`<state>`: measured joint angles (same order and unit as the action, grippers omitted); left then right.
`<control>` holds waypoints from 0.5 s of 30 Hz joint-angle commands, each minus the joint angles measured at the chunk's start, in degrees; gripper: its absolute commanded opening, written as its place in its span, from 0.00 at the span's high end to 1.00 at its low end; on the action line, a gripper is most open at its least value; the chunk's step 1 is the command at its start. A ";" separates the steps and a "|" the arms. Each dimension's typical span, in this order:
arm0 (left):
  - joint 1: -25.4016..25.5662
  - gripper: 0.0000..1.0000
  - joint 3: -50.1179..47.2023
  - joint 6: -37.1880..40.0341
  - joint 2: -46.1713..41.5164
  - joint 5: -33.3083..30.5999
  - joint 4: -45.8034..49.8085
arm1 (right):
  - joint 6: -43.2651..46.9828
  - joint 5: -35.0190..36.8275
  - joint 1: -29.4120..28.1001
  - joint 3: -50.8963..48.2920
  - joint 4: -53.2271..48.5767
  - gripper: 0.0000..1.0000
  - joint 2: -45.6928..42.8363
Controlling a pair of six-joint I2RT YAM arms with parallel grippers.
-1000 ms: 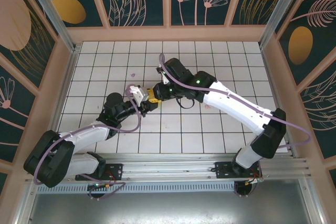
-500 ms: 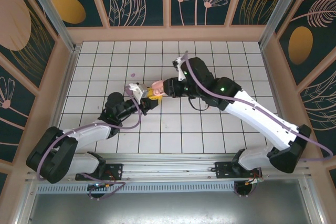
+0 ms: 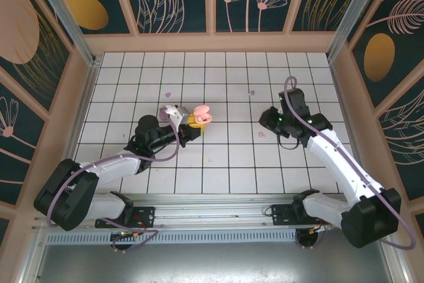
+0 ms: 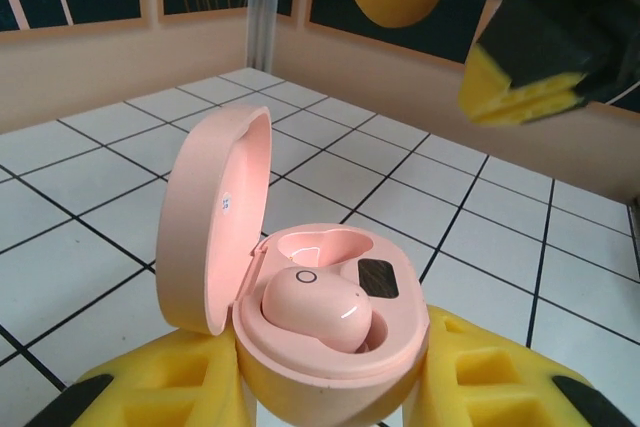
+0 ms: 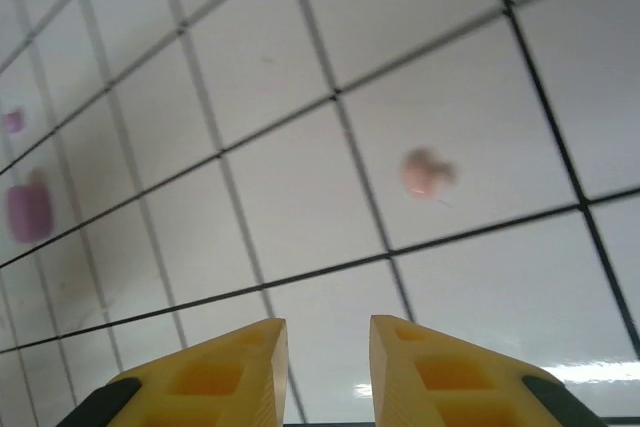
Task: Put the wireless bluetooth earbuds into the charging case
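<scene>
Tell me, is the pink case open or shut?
Open. The pink case has its lid standing up, one pink earbud inside.

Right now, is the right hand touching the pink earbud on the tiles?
Apart. The right wrist view shows bare tile between the right hand and the pink earbud.

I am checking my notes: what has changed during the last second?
The right hand left the open pink case and swung back to the right; it now hangs open near a loose pink earbud. The left hand still holds the case and its seated earbud.
</scene>
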<state>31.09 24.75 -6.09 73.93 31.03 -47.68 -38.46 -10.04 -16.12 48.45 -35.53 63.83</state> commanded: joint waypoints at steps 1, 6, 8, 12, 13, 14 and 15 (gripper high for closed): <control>0.10 0.91 -0.40 0.90 -2.07 0.91 0.05 | 0.83 -6.81 3.89 -3.80 4.01 0.74 0.98; 0.11 0.91 0.66 -0.23 -1.73 1.25 0.16 | 3.76 -7.68 8.70 -8.70 8.67 0.77 4.87; 0.11 0.91 1.02 -0.54 -1.28 1.15 -0.31 | 4.21 -7.38 9.44 -9.75 9.79 0.78 6.51; 0.10 0.91 0.74 -1.51 0.33 1.06 -2.59 | 4.88 -6.41 9.62 -9.46 10.87 0.79 9.64; 0.07 0.91 0.81 -1.89 0.88 1.28 -3.01 | 5.02 -6.37 9.57 -9.28 11.23 0.80 10.34; 0.07 0.91 0.91 -2.21 1.40 1.58 -3.49 | 5.14 -6.29 9.46 -9.01 11.59 0.80 10.96; 0.11 0.91 1.18 -2.40 1.87 1.81 -3.63 | 5.22 -5.94 9.35 -8.70 11.74 0.80 11.39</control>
<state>31.09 24.75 -6.87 74.46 31.14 -47.83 -34.70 -15.90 -6.79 39.18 -26.20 74.15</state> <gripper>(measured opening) 0.308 0.201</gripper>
